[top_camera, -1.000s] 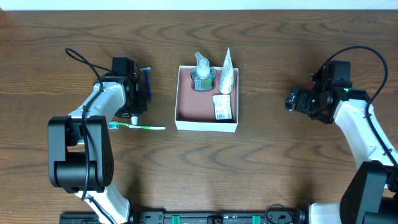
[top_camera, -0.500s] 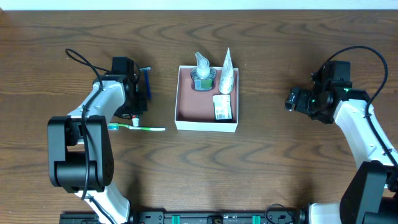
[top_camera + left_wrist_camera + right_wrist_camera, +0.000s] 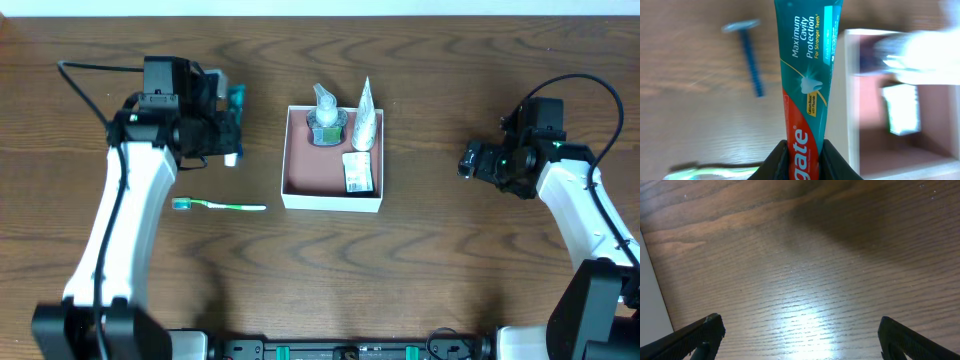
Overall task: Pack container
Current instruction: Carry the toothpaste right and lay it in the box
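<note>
Container (image 3: pixel 303 170): square, shallow, white walls, pink-brown floor, mid-counter; three items (image 3: pixel 358 172) inside. Left pincer (image 3: pixel 805 152) clamps one glossy teal-red toothpaste tube (image 3: pixel 807 75), left of container. One green toothbrush (image 3: pixel 220 206) on wood-grain counter (image 3: pixel 420 270), also left. Right pincer (image 3: pixel 800 335) gaping, right of container.

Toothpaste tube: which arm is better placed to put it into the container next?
Left. Its fingers hold the toothpaste tube just left of the container. The right arm's fingers stand open and empty, far on the other side.
</note>
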